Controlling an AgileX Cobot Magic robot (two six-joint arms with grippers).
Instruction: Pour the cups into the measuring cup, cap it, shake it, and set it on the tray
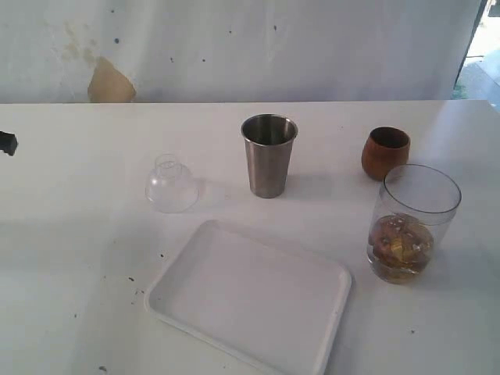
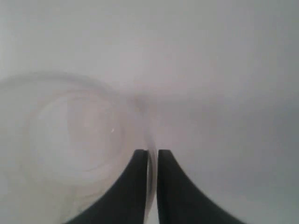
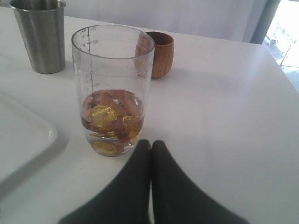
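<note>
The measuring cup (image 1: 412, 223) stands at the right of the table, with gold coins and brown pieces in its bottom. Behind it sits the brown wooden cup (image 1: 385, 152), and the steel tumbler (image 1: 269, 155) stands upright mid-table. The white tray (image 1: 250, 295) lies in front. In the left wrist view my left gripper (image 2: 153, 152) is shut on the thin wall of the frosted plastic cup (image 2: 70, 135), which is seen from above. My right gripper (image 3: 151, 142) is shut and empty, just short of the measuring cup (image 3: 112, 93). Neither gripper shows in the exterior view.
A small clear dome lid (image 1: 171, 183) rests on the table left of the tumbler. A dark piece (image 1: 6, 143) pokes in at the left edge. The right wrist view also takes in the tumbler (image 3: 42, 35), wooden cup (image 3: 161, 53) and tray corner (image 3: 18, 135).
</note>
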